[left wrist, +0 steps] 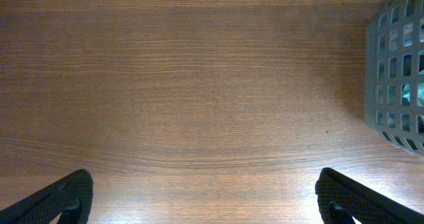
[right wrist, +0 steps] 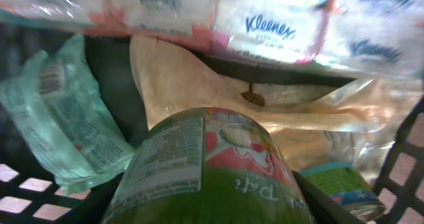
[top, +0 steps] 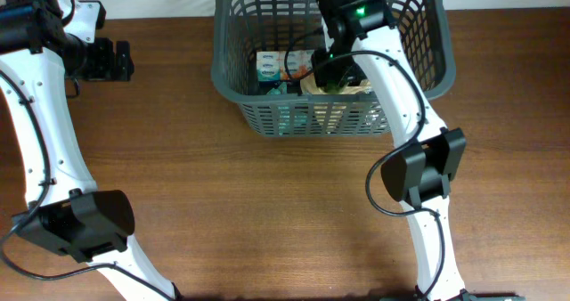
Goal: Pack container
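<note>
Basket: the grey basket stands at the far edge of the bench, a bit to the right of the middle. From my left wrist I see one corner of it at the right side.

Right tool: my right tool is down inside the basket, near the middle of its near side. It has hold of a can with a green label. One dark finger is on each side of the can, closed up to it.

Left tool: my left tool hangs over the bench near the far left corner, well apart from the basket. It is wide open, with nothing in it. Only bare wood shows between the two fingers.

In the basket: white tissue packs lie past the can, along the far side. A tan bag lies between the packs and the can. A pale green packet lies to the left of the can. A small green and blue thing sits by the wall on the right; I cannot tell what it is.
</note>
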